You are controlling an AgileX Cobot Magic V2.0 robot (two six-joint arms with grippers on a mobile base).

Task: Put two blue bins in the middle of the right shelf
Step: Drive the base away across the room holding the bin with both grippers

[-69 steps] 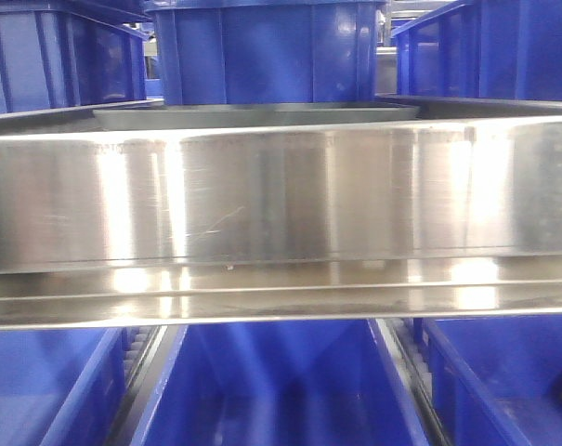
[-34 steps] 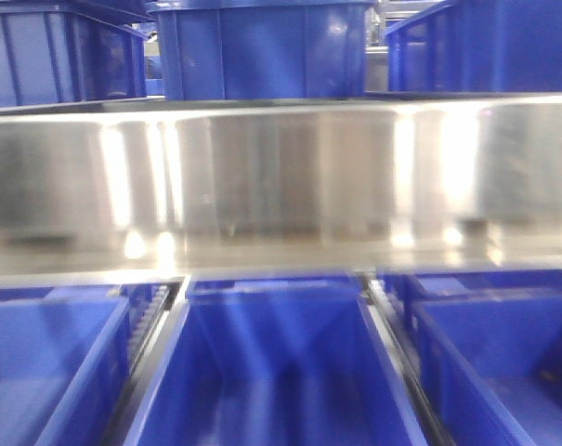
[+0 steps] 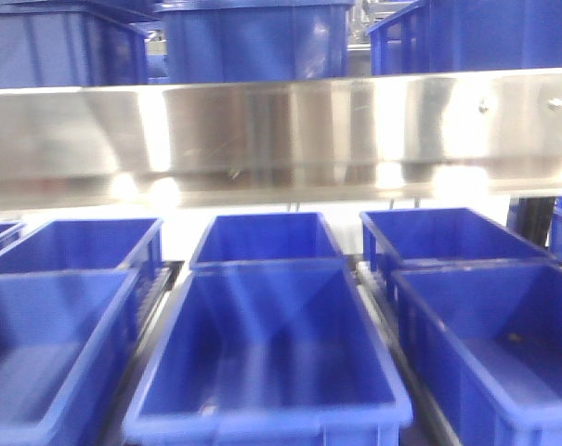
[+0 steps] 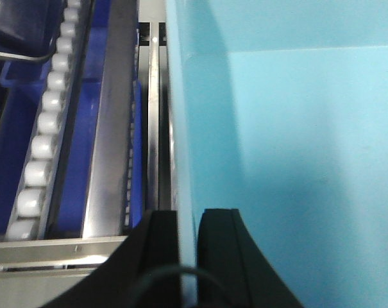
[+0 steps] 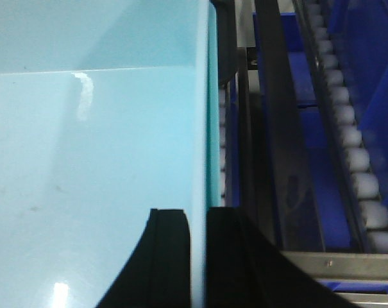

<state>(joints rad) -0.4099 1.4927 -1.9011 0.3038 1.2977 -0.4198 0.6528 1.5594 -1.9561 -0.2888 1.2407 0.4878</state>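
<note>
Your left gripper (image 4: pixel 188 221) and right gripper (image 5: pixel 199 221) each pinch a side wall of the pale blue bin (image 4: pixel 296 167), which looks stiff, light and slick, so grip squarely at its top edge.

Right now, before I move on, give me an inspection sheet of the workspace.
Surface: steel front rail, shiny and scratched; roller tracks run alongside the bin.
Job's things: one pale blue bin, gripped by both side walls; second not seen.
Clutter: dark blue bins below and above the rail.
Grippers: left fingers and right fingers each clamp a wall.
Cables: thin cable loops at the left fingers.
Surroundings: bright floor, a dark post and more blue bins beyond the racking.
</note>
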